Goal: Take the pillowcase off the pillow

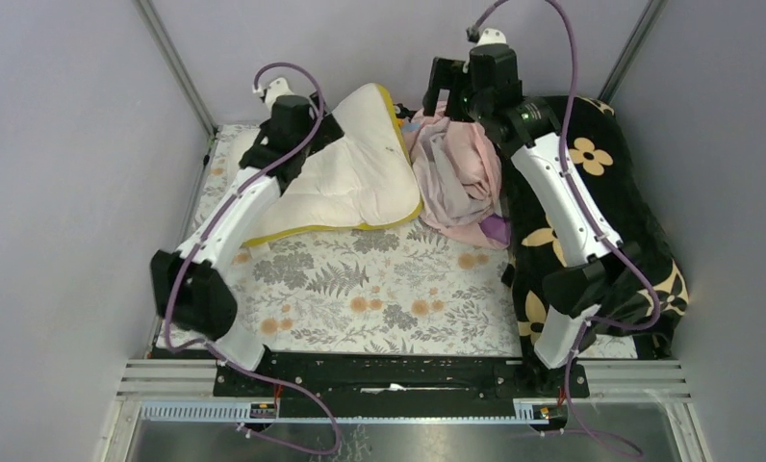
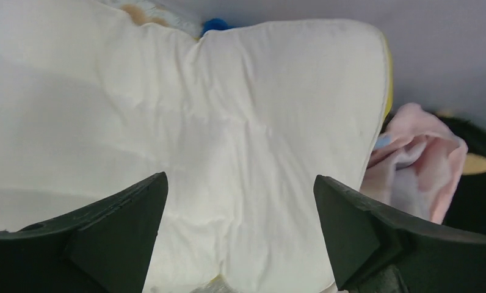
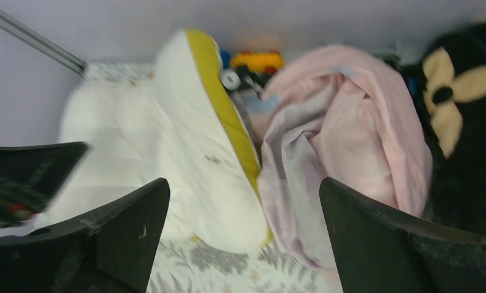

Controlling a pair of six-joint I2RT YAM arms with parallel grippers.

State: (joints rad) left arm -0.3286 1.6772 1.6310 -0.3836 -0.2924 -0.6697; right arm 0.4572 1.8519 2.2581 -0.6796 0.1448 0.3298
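Lying bare at upper centre, the pillow (image 1: 350,178) is free of the heaped pillowcase (image 1: 456,178). Jaws of left gripper (image 2: 240,180) and right gripper (image 3: 244,181) stand open, empty. Task apparently complete.

Top view looks down from behind; the left wrist view faces, close up, the plump cream-white quilted pillow (image 1: 360,183), the right one the crumpled pillowcase.

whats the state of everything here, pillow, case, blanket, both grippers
cream-white quilted pillow with yellow trim: bare, out of its case
pale pink thin fabric pillowcase: off, crumpled in a heap beside the pillow
black plush blanket with tan flowers: bunched up at the right
left gripper: open, holding nothing
right gripper: open, holding nothing
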